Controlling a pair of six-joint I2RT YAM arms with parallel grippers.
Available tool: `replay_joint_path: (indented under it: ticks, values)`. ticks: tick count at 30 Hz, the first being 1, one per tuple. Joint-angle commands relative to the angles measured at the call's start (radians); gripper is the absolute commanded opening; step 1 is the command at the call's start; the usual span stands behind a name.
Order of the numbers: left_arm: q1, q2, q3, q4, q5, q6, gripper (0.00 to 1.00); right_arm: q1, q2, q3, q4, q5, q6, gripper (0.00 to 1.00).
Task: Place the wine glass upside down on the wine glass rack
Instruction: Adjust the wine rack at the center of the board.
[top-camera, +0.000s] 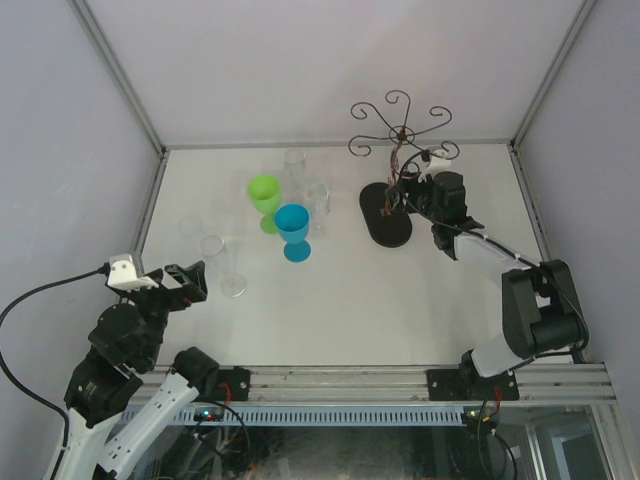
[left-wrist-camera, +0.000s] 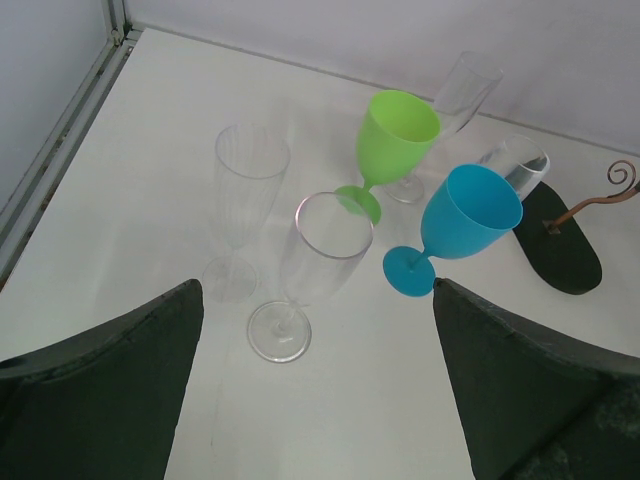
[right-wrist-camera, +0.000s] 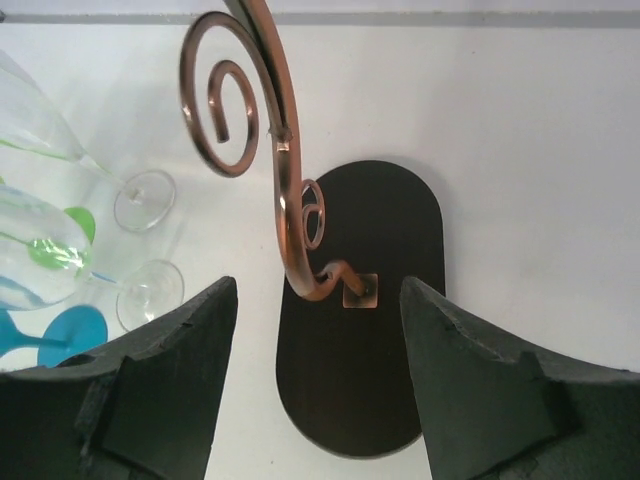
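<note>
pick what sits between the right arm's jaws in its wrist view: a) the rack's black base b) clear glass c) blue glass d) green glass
a: the rack's black base and its stem fill the gap between the open jaws; the glasses sit off to the left.

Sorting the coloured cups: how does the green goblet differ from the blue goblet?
The green goblet is lime; the blue goblet is cyan. The green goblet stands farther back; the blue goblet nearer the front and the wine glass rack. Both are opaque, stemmed and upright.
</note>
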Motion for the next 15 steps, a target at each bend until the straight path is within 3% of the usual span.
replay_joint_path:
  ticks: [1, 15]
  values:
    - [0.008, -0.008, 0.004, 0.03, -0.012, -0.006, 1.0, -0.016, -0.097, -0.048, 0.014, 0.015, 0.024, 0.65]
    - [0.008, -0.009, 0.004, 0.031, -0.017, -0.007, 1.0, 0.014, -0.353, -0.222, -0.102, 0.085, 0.007, 0.65]
